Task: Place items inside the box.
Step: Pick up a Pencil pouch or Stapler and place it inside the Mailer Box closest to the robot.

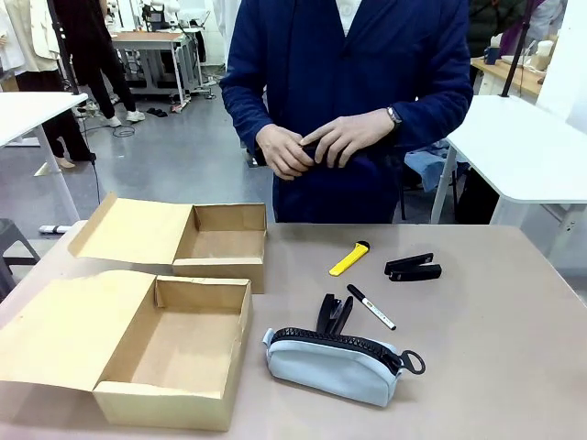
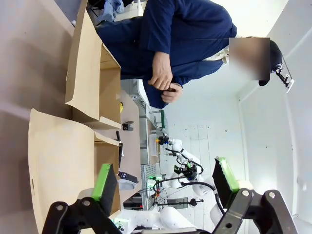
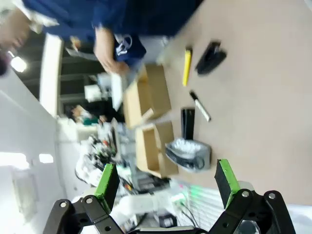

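Jaws on both arms stand wide apart with nothing between them. The left gripper (image 2: 165,181) looks past the cardboard, and the right gripper (image 3: 165,181) looks down across the table (image 1: 495,367).

The grey-blue case (image 1: 335,367) is my closest item, by the near edge around the middle, just beside the near box (image 1: 160,403). It looks soft and padded, so I expect it to squash and sag. I'd pinch across the body mid-length, clear of the zip pull.

Just behind it lie a black hinged tool (image 1: 334,314) and the marker (image 1: 371,307). The marker is round and slick and probably rolls, so I'd grip across the barrel.

The yellow knife (image 1: 349,258) and the stapler (image 1: 413,268) sit nearer the far edge. Both are stiff and low, and I judge the stapler the heaviest of the lot.

The near box and the far box (image 1: 220,240) stand open toward the left edge.
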